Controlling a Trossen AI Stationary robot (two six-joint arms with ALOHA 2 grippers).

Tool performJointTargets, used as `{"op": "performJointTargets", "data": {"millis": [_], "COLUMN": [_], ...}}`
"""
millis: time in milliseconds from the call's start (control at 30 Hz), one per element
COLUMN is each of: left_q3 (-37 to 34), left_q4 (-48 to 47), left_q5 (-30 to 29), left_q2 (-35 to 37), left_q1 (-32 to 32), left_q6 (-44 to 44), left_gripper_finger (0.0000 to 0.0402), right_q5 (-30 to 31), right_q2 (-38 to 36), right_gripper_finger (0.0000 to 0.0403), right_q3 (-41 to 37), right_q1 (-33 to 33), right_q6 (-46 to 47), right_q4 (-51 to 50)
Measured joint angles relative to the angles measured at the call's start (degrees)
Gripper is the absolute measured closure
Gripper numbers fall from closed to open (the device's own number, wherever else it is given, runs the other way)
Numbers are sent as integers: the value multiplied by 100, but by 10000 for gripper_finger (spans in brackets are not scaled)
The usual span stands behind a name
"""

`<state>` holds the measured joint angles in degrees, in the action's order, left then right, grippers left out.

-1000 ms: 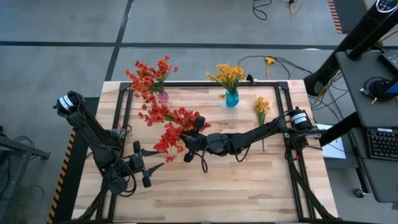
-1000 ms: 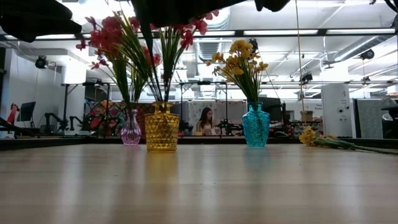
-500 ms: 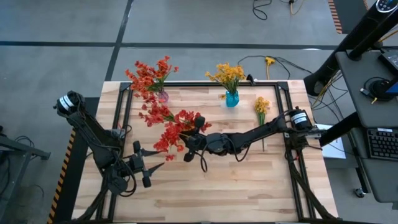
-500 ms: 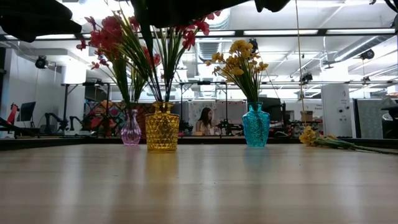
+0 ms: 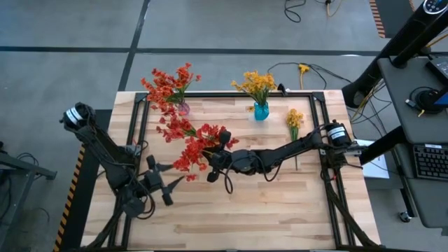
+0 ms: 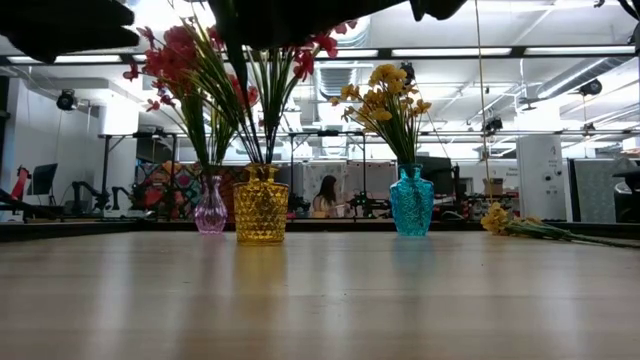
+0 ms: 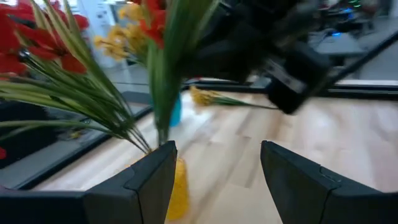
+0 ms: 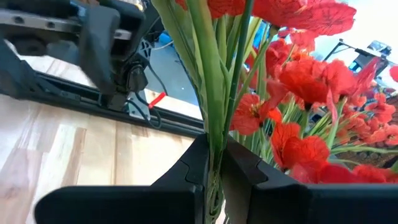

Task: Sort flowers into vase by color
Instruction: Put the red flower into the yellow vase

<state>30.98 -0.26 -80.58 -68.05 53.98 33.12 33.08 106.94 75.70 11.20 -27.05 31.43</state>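
— What did you record at the yellow vase [image 6: 260, 205]?

— The right gripper [image 8: 214, 171] was directly above it, fingers clamped on the stems of a red flower bunch [image 5: 199, 143] whose lower ends stood in the vase's mouth. The left gripper [image 7: 214, 165] hung just beside the vase, fingers spread, holding nothing.

— Your advice for the step?

— In my judgement, keep the stems upright, let them settle fully, then release straight up so no blossoms snag. A yellow sprig [image 5: 294, 120] lay unsorted, well away past the blue vase [image 5: 261, 110].

— Any labels or writing?

— None legible.
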Motion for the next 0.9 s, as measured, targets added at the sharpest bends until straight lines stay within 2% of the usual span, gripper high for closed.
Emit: {"op": "performJointTargets", "data": {"millis": [67, 233, 367, 500, 567, 733, 833, 900], "left_q3": [0, 0, 0, 0, 0, 0, 0, 0], "left_q4": [134, 794, 1346, 1745, 1921, 1924, 1913, 1920], "left_q5": [61, 749, 1043, 1737, 1857, 2026, 2304, 2293], "left_q2": [-3, -159, -289, -233, -174, -37, -33, -55], "left_q1": [-208, -791, -1175, -1578, -1778, -2167, -2409, -2541], "left_q6": [-226, -949, -1565, -2127, -2349, -2496, -2507, -2454], "left_gripper_finger": [184, 184, 184, 184, 184, 184, 184, 184], "right_q5": [0, 2, 2, 2, 2, 2, 2, 0], "right_q2": [0, 0, 0, 0, 0, 0, 0, 0], "right_gripper_finger": [381, 381, 381, 380, 380, 370, 350, 333], "right_q3": [0, 0, 0, 0, 0, 0, 0, 0], "right_q1": [0, 0, 0, 0, 1, 7, 27, 28], "right_q6": [57, 108, 105, 96, 98, 100, 98, 98], "right_q4": [-3, 5, 6, 7, 6, 2, 2, 4]}}
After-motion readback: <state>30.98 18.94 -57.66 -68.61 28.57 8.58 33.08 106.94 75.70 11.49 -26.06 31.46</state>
